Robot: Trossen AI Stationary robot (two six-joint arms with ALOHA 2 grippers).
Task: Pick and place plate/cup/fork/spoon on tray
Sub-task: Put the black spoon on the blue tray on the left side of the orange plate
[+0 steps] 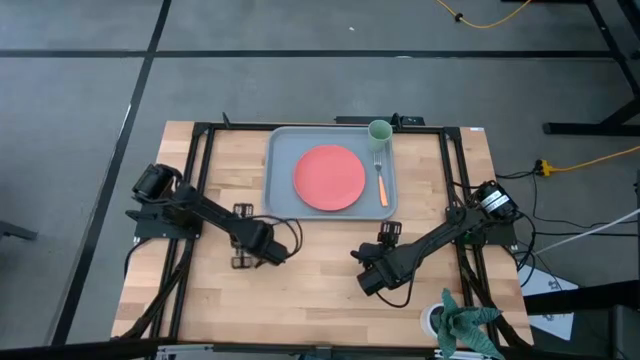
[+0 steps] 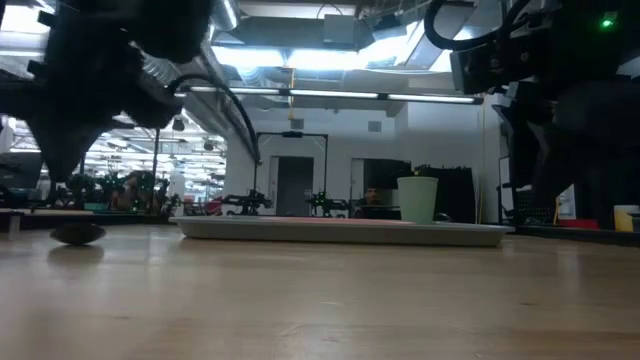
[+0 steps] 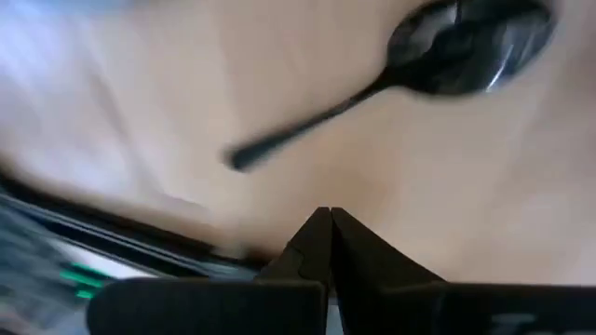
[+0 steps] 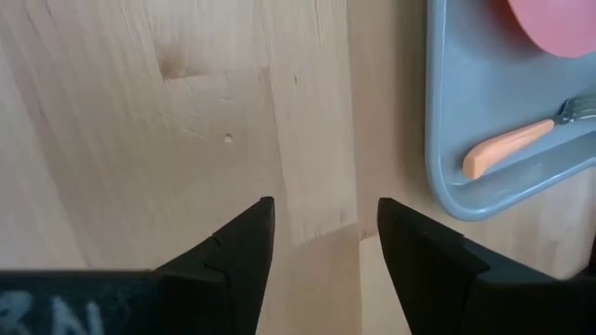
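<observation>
Now, step in hand: the spoon is the one piece not yet on the tray, so fetching it looks like the job.
Left pincer (image 3: 329, 216): clenched on nothing, tips pressed together, hovering low over the bare tabletop (image 1: 320, 290) near its left front.
Spoon (image 3: 466, 46): lying flat on the wood just beyond those tips, bowl one way, thin handle trailing back toward the pincer.
Doing it well: I judge the fingers must part first, then straddle the handle crosswise and come right down to the wood, since a thin, flat handle slips easily.
Right pincer (image 4: 326, 219): released, empty, waiting over the wood just short of the tray.
Tray (image 1: 281, 170): already carries the plate (image 1: 329, 178), the fork (image 1: 381, 184) along its right side, and the cup (image 1: 379, 132) at the far right corner.
Placement: the strip left of the plate looks free.
</observation>
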